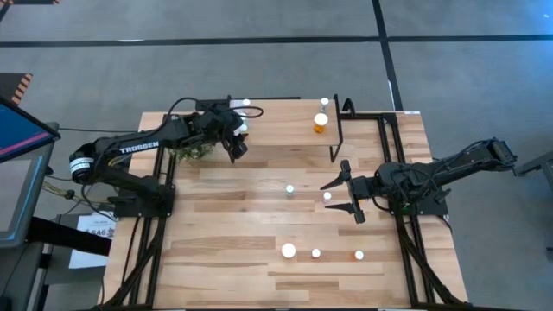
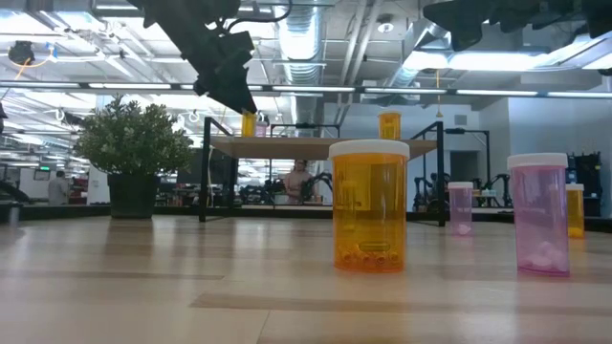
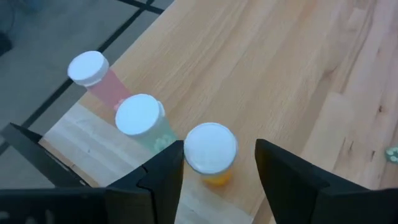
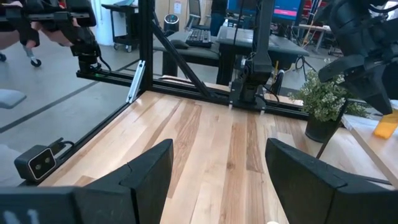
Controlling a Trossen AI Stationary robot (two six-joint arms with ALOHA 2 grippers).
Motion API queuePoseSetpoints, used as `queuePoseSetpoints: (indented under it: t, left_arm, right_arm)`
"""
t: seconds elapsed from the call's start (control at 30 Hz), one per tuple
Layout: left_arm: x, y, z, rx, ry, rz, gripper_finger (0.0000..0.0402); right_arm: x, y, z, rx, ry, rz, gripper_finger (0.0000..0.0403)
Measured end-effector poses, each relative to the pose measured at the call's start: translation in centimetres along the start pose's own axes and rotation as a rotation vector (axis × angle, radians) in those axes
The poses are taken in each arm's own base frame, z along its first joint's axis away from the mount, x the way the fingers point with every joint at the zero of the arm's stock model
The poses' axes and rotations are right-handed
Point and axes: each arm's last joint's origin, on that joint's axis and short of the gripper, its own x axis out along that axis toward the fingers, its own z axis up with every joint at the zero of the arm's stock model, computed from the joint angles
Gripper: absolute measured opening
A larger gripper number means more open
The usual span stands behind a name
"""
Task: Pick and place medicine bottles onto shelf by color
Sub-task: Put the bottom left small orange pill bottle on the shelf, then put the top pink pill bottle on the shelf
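My left gripper (image 1: 239, 143) hangs open over the shelf's (image 1: 285, 131) left end. In its wrist view the fingers stand on either side of an orange bottle's white cap (image 3: 210, 148), a clear gap on one side. That bottle stands on the shelf board next to a green bottle (image 3: 140, 116) and a pink one (image 3: 87, 68). In the low view the left gripper (image 2: 229, 81) is just above that orange bottle (image 2: 249, 124). My right gripper (image 1: 327, 197) is open and raised over the table, with a small bottle's cap (image 1: 327, 196) below its fingertips.
An orange bottle and a small white-capped bottle stand at the shelf's right end. On the table are a green bottle (image 1: 289, 188), a wide orange one (image 2: 368, 205), pink ones (image 2: 540, 215) and a small orange one (image 1: 359, 255) near the front edge. A potted plant (image 1: 194, 151) sits beside the left arm.
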Motion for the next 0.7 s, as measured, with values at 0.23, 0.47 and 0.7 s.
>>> queuePoseSetpoints:
  t: [0.23,0.47,0.7]
  left_arm:
    - [-1.3,0.3,0.3,-0.008,-0.041,0.019,0.0188]
    - [-5.1,1.0,0.8,-0.049,-0.167,0.024,0.0188]
    - [-10.0,0.5,0.9,-0.165,-0.334,-0.1,0.0188]
  right_arm:
    - [0.0,0.0,0.0,0.0,0.002,0.0,0.0279]
    - [0.0,0.0,0.0,0.002,0.005,0.0,0.0279]
    - [0.0,0.0,-0.2,0.044,0.016,0.0,0.0279]
